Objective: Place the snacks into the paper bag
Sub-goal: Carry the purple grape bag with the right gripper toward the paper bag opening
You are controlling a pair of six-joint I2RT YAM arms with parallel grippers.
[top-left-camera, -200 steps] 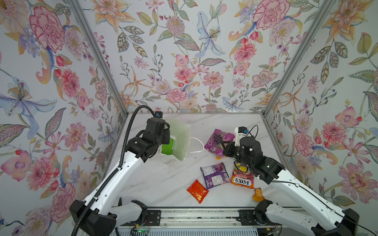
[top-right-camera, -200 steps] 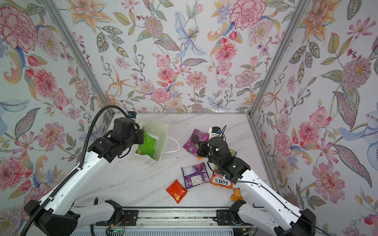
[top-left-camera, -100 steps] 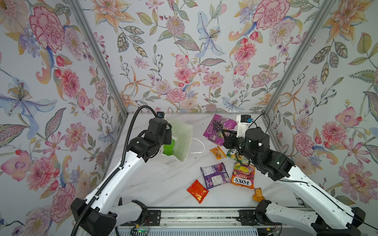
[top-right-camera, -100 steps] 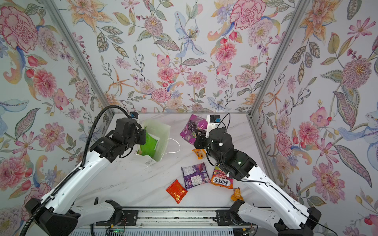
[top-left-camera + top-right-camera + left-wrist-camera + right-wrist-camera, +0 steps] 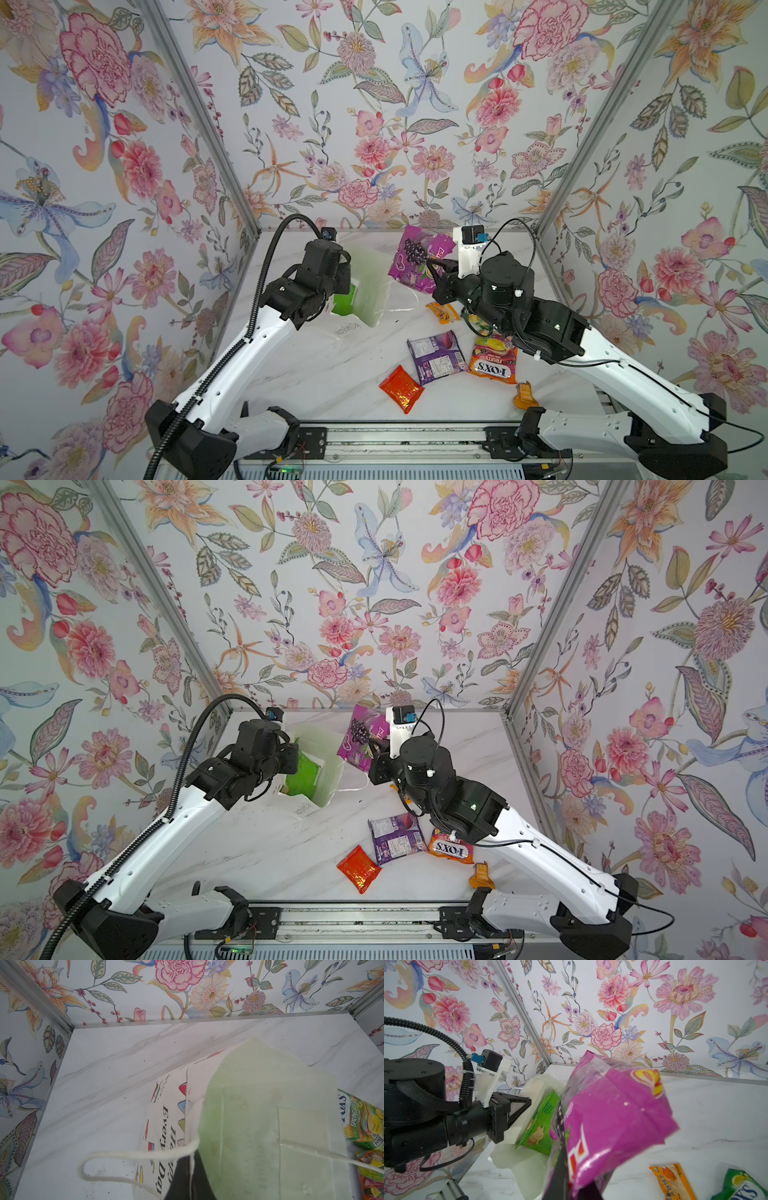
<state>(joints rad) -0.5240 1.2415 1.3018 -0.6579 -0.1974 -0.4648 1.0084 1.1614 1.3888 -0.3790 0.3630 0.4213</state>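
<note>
Purple packet (image 5: 415,257) in right hand (image 5: 433,269)

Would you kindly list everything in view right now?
paper bag: one, white, on table left of centre
chips bag: one, green, inside paper bag
large packet: one, magenta, held beside bag's mouth
small packet: one, purple, table front
orange FOX'S bag: one, orange, table right
green FOX'S bag: one, green, under right arm
foil pack: one, red-orange, table front
sachets: two, orange, table right
table: one, white marble, underneath all
left gripper: one, black, shut on paper bag
right gripper: one, black, shut on large packet
</note>
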